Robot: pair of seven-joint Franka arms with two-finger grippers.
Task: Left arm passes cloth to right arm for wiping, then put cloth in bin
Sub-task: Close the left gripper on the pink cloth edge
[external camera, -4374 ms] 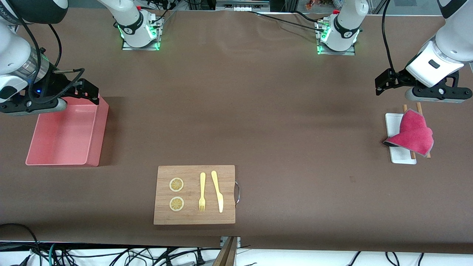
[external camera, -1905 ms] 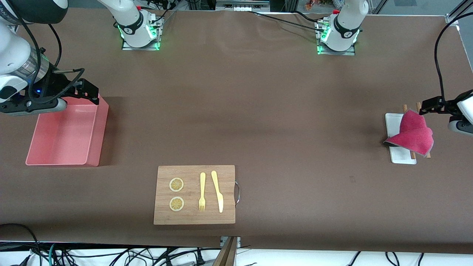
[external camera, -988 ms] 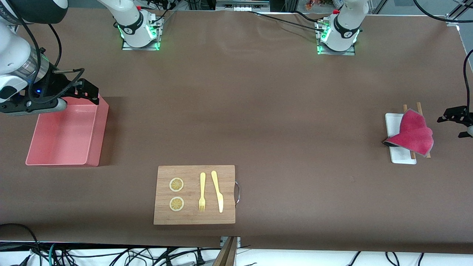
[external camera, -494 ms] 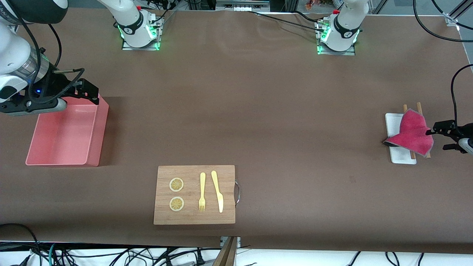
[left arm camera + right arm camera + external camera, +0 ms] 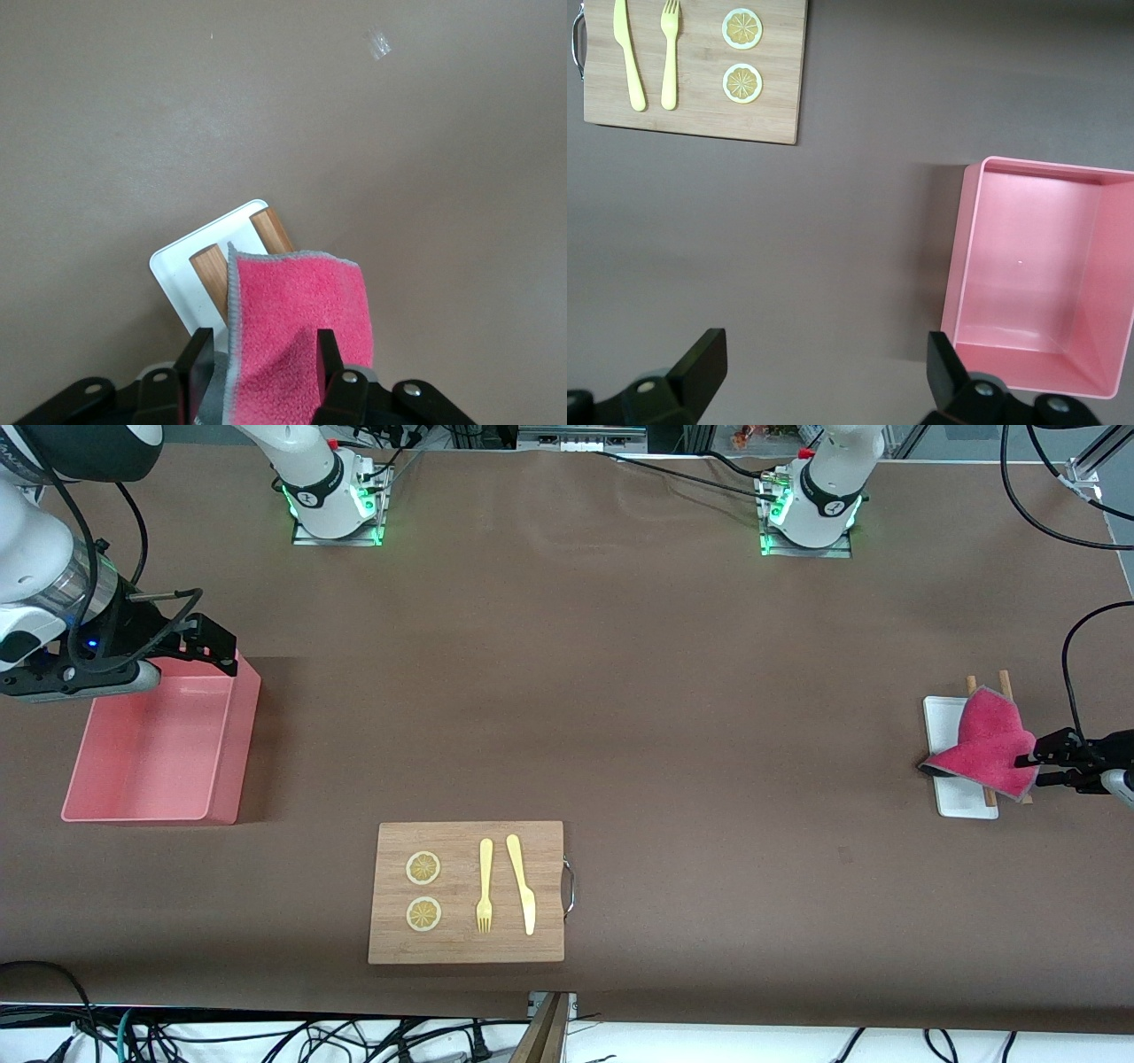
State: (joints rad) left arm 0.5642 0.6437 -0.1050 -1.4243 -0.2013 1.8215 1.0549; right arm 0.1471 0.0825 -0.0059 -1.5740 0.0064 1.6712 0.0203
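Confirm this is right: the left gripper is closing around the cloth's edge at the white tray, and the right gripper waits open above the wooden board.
Not quite: the right gripper waits open above the bin, not the wooden board, as the front view shows. The left gripper does straddle the cloth at the white tray.

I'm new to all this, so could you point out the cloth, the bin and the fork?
cloth [image 5: 990, 746], front view, middle of its crimson face.
bin [image 5: 224, 753], front view, its side wall.
fork [image 5: 485, 886], front view, its handle.

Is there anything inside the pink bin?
No, the pink bin shows only its bare pink floor, and the cloth is on the small white tray at the left arm's end of the table.
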